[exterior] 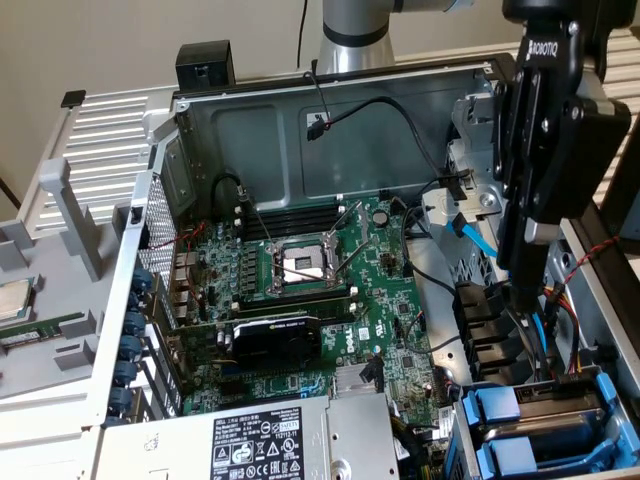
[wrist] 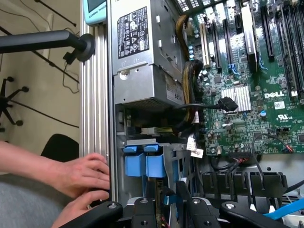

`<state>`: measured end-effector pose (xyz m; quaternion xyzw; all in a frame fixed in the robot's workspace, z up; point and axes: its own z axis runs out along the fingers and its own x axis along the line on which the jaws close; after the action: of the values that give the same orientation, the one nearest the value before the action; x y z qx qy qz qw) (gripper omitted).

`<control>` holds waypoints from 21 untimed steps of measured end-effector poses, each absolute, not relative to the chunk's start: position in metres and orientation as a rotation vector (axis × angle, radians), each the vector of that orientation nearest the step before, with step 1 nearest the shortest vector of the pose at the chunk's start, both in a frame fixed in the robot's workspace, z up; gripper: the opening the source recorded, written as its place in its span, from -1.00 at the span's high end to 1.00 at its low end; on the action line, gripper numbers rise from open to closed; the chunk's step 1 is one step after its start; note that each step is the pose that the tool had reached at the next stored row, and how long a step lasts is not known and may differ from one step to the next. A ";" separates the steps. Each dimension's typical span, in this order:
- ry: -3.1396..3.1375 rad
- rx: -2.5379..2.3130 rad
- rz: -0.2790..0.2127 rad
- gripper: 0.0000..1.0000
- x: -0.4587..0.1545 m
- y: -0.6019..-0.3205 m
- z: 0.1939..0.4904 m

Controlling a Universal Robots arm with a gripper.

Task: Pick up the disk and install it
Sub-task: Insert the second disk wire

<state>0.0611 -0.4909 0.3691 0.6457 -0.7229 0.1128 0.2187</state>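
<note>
The disk [exterior: 536,338] sits near my gripper [exterior: 525,288], a thin dark slab with a blue carrier strip along it. It is at the exterior view's lower right, in the drive cage. In the wrist view a narrow brown and blue edge shows between my black fingers [wrist: 143,209], and the gripper [wrist: 167,210] holds nothing. Just beyond it, two blue carrier tabs [wrist: 145,162] stick out of the drive cage [exterior: 545,425].
The open computer case holds a green motherboard [exterior: 300,270] and a grey power-supply box [exterior: 260,445]. Black cable slots [wrist: 240,185] and a blue cable [exterior: 465,228] lie close to the gripper. A person's hand [wrist: 80,176] rests on the case's edge beside the cage.
</note>
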 end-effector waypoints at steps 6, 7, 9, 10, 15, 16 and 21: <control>-1.994 1.785 0.304 0.38 0.060 -0.491 0.363; -1.994 1.785 0.303 0.38 0.060 -0.491 0.363; -1.994 1.785 0.303 0.38 0.060 -0.492 0.362; -1.994 1.785 0.302 0.38 0.060 -0.492 0.362; -1.993 1.785 0.302 0.38 0.062 -0.492 0.362; -1.993 1.785 0.302 0.38 0.063 -0.493 0.362; -1.993 1.785 0.302 0.38 0.063 -0.494 0.361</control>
<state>0.0628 -0.4937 0.3609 0.6463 -0.7216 0.1092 0.2228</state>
